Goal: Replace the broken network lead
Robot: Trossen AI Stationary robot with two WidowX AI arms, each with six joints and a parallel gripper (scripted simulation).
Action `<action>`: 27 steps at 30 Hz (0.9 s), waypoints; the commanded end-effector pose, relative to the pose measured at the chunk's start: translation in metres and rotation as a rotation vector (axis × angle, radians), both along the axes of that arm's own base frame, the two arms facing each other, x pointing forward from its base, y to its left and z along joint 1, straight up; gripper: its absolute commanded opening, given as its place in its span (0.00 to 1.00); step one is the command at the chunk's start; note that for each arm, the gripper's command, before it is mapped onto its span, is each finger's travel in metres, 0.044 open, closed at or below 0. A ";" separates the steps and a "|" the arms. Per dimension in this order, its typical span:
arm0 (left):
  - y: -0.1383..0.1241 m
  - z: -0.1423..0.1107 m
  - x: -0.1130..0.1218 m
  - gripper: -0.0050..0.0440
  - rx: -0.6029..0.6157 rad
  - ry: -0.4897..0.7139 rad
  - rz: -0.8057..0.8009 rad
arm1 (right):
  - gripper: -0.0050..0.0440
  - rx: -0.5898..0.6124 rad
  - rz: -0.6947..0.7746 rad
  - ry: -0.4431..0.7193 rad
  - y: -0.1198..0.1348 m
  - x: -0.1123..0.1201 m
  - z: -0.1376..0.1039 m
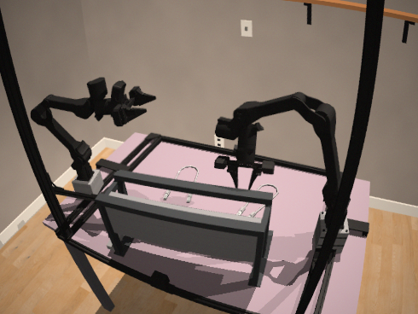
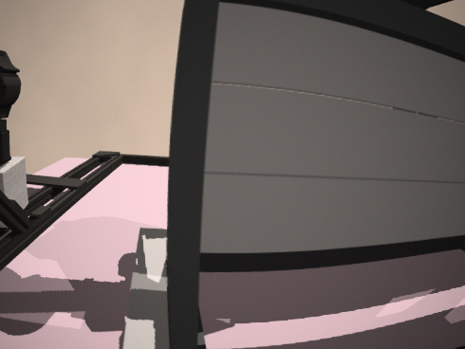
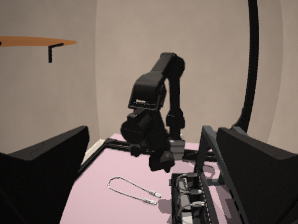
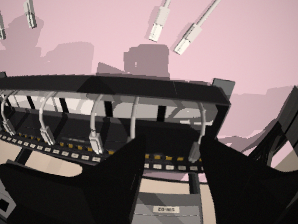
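The dark patch-panel rack [image 1: 183,213] stands across the pink table. Its port row with several grey leads [image 4: 96,129] shows in the right wrist view, below the rack's top bar. Two spare leads lie behind the rack as loops: one near the middle [image 1: 188,181] and one to the right [image 1: 260,198], whose two plugs [image 4: 173,32] show in the right wrist view. My right gripper [image 1: 244,184] points down above the rack near the right spare, with its fingers apart and nothing between them. My left gripper [image 1: 142,104] is open and empty, high in the air at the left.
A black frame rail [image 1: 141,149] runs along the table's left and back edges. The rack's grey back panel [image 2: 332,166] fills the right part of the exterior view. Black cage posts [image 1: 358,128] stand at the front left and front right. The left wrist view shows the right arm [image 3: 156,123] over the panel [image 3: 193,216].
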State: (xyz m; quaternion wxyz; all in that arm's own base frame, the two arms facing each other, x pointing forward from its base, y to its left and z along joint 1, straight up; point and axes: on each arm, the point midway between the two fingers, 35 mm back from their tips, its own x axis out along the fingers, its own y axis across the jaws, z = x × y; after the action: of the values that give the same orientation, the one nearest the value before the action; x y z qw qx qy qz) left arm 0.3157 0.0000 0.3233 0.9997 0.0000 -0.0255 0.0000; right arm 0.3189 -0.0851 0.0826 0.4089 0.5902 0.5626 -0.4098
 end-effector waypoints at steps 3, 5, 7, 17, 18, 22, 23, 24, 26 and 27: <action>0.000 0.000 0.000 1.00 0.000 0.000 0.000 | 0.46 -0.097 -0.017 0.013 -0.030 -0.052 0.010; 0.000 0.000 0.000 1.00 0.000 0.000 0.000 | 0.46 -0.097 -0.017 0.013 -0.030 -0.052 0.010; 0.000 0.000 0.000 1.00 0.000 0.000 0.000 | 0.46 -0.097 -0.017 0.013 -0.030 -0.052 0.010; 0.000 0.000 0.000 1.00 0.000 0.000 0.000 | 0.46 -0.097 -0.017 0.013 -0.030 -0.052 0.010; 0.000 0.000 0.000 1.00 0.000 0.000 0.000 | 0.46 -0.097 -0.017 0.013 -0.030 -0.052 0.010; 0.000 0.000 0.000 1.00 0.000 0.000 0.000 | 0.46 -0.192 -0.036 0.020 -0.059 -0.101 0.020; 0.000 0.000 0.000 1.00 0.000 0.000 0.000 | 0.46 -0.192 -0.036 0.020 -0.059 -0.101 0.020; 0.000 0.000 0.000 1.00 0.000 0.000 0.000 | 0.46 -0.192 -0.036 0.020 -0.059 -0.101 0.020; 0.000 0.000 0.000 1.00 0.000 0.000 0.000 | 0.46 -0.192 -0.036 0.020 -0.059 -0.101 0.020; 0.000 0.000 0.000 1.00 0.000 0.000 0.000 | 0.46 -0.192 -0.036 0.020 -0.059 -0.101 0.020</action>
State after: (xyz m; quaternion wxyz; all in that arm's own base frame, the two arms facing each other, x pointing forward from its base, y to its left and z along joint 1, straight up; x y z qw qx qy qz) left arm 0.3157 0.0000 0.3233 0.9997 0.0000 -0.0255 0.0000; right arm 0.2237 -0.1464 0.1059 0.4525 0.5599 0.5082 -0.4728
